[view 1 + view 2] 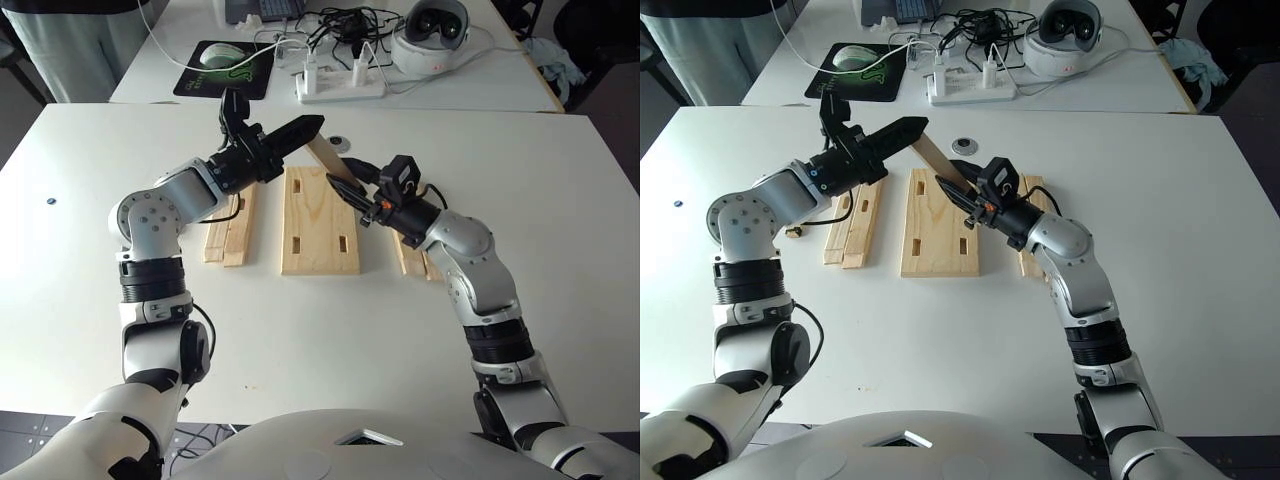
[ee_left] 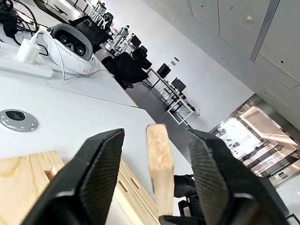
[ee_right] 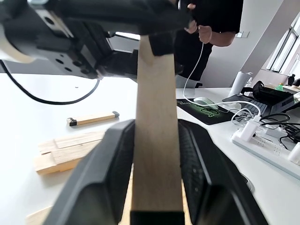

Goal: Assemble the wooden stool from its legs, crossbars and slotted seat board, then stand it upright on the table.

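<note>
From where I stood, the right hand (image 1: 345, 184) was clamped on the lower end of a wooden slat (image 3: 157, 93). It held the slat off the tabletop (image 1: 90, 250), just above the far end of the slotted seat board (image 1: 318, 225). The slat's long axis ran up and away from that hand, slanting straight toward the left hand (image 2: 155, 132). The left hand's fingers (image 2: 101, 173) stood apart on either side of the slat's free upper end, with a gap showing on both sides. I judged that they had only to close for the piece to be shared or passed across. The seat board lay flat below and between the two hands, its slots facing up. A stack of legs and crossbars (image 1: 228, 235) lay on the tabletop beneath the left forearm. More pieces (image 1: 410, 255) lay under the right wrist, partly covered by it, so I could not count them. Whether the slat was a leg or a crossbar I could not tell, since the right hand hid its lower end.
</note>
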Robot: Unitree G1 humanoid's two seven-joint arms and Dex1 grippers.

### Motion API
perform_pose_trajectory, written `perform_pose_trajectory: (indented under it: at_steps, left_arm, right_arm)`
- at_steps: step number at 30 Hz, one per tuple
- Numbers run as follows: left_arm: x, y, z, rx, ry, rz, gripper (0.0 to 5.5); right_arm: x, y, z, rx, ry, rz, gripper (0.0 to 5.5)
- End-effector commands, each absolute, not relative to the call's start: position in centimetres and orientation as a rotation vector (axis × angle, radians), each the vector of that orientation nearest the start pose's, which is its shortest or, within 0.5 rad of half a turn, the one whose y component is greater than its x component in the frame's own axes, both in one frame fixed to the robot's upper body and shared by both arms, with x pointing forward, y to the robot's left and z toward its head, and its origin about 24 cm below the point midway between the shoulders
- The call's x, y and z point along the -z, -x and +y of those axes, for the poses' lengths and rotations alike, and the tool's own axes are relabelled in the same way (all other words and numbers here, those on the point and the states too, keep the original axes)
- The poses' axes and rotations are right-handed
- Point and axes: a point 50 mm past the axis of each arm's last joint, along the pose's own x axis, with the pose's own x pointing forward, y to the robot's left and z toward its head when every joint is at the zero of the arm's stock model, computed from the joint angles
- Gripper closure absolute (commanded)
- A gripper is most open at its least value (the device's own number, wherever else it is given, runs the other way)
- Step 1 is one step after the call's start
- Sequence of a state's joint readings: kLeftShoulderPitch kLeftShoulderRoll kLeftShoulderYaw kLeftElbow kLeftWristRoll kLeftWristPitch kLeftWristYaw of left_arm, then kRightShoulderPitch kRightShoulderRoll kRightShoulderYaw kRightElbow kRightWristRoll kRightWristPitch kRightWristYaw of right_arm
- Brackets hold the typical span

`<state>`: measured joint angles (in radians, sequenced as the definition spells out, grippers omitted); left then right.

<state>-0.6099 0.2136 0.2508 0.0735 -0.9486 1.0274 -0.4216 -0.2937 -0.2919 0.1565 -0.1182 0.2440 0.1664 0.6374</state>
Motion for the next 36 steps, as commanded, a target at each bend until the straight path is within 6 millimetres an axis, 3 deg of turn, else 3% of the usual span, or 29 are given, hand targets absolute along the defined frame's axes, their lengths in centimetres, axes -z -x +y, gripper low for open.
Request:
perform_pose_trajectory:
  at_steps: [1,10,23,24,32,36]
  left_arm:
    - [-15.1,-31.6,13.1,0.882,0.698,0.319,3.72]
    - [-15.3,-31.7,13.3,0.876,0.707,0.301,4.95]
    - [-14.8,-30.4,15.2,0.746,0.703,0.220,4.99]
    - [-14.8,-30.5,15.3,0.742,0.700,0.221,4.99]
    - [-15.5,-32.1,14.7,0.800,0.681,0.228,5.07]
    - [-15.6,-32.1,15.1,0.800,0.663,0.234,5.07]
  right_arm:
    - [-13.0,-28.3,-11.3,-0.878,0.142,-0.190,4.16]
    - [-12.6,-28.0,-11.2,-0.907,0.149,-0.169,4.16]
    - [-11.9,-29.3,-10.8,-0.998,0.152,-0.098,4.16]
    - [-11.9,-29.3,-10.9,-0.995,0.150,-0.099,3.80]
    - [-12.4,-29.2,-11.7,-0.898,0.147,-0.144,2.73]
    - [-12.3,-28.8,-12.2,-0.843,0.137,-0.151,2.58]
